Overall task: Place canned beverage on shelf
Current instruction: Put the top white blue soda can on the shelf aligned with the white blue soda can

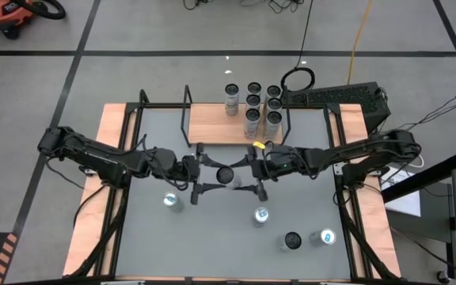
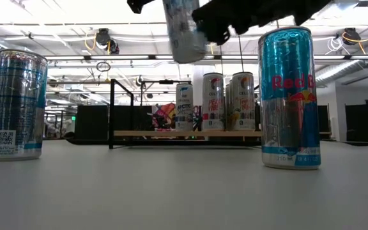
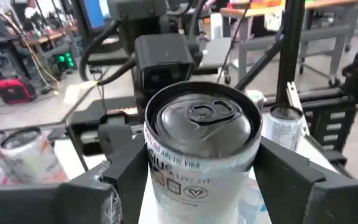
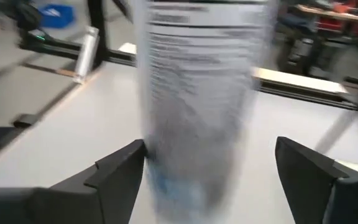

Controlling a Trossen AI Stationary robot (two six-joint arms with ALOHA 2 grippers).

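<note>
1. High view: both arms meet mid-table, just in front of the shelf (image 1: 216, 124) at the far edge. The can (image 1: 225, 175) sits between the left gripper (image 1: 197, 169) and right gripper (image 1: 256, 169), top facing up.
2. Low view: can (image 2: 183, 29) hangs above the table (image 2: 171, 191), long axis tilted a bit off vertical.
3. Left wrist view: left fingers (image 3: 126, 177) clamp the can (image 3: 201, 149), which stands upright.
4. Right wrist view: right fingers (image 4: 120, 174) are spread; one touches the blurred can (image 4: 197, 112), the other is clear.
</note>
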